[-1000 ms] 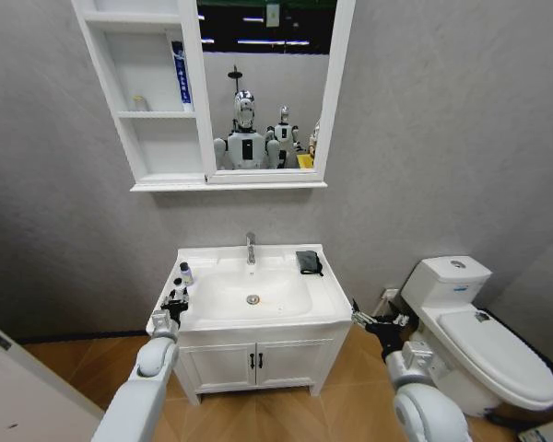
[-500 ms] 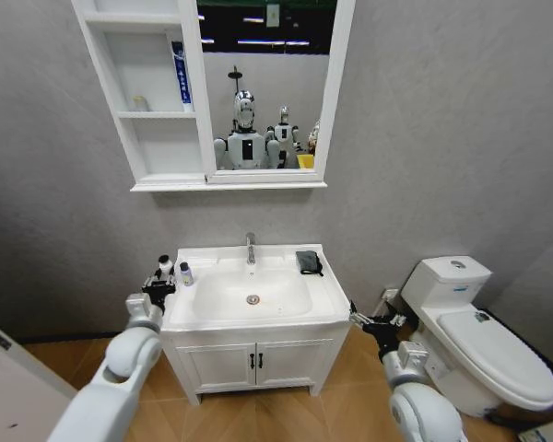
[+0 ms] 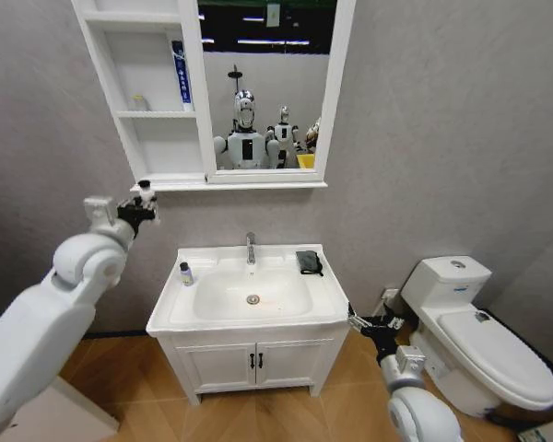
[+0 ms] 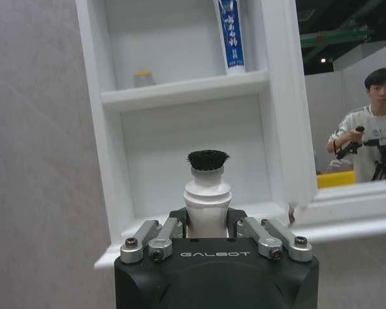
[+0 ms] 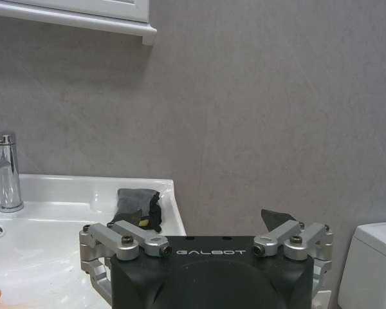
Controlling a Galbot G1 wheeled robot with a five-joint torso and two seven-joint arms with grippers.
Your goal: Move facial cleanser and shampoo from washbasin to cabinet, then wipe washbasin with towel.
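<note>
White bottle with black cap (image 4: 207, 187): upright, clamped between the closed fingers of the left gripper (image 3: 140, 204), raised just left of the cabinet (image 3: 147, 92), level with its bottom edge. Second small bottle (image 3: 185, 273): on the washbasin (image 3: 327, 299), left rim, below the cabinet. Towel (image 3: 308, 261): bunched on the back-right corner of the washbasin. Right gripper (image 3: 361, 322): low beside the washbasin's right front corner, fingers spread, holding nothing.

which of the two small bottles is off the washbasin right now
The white bottle with the black cap, clamped in the left hand beside the cabinet. The other small bottle stands on the washbasin.
</note>
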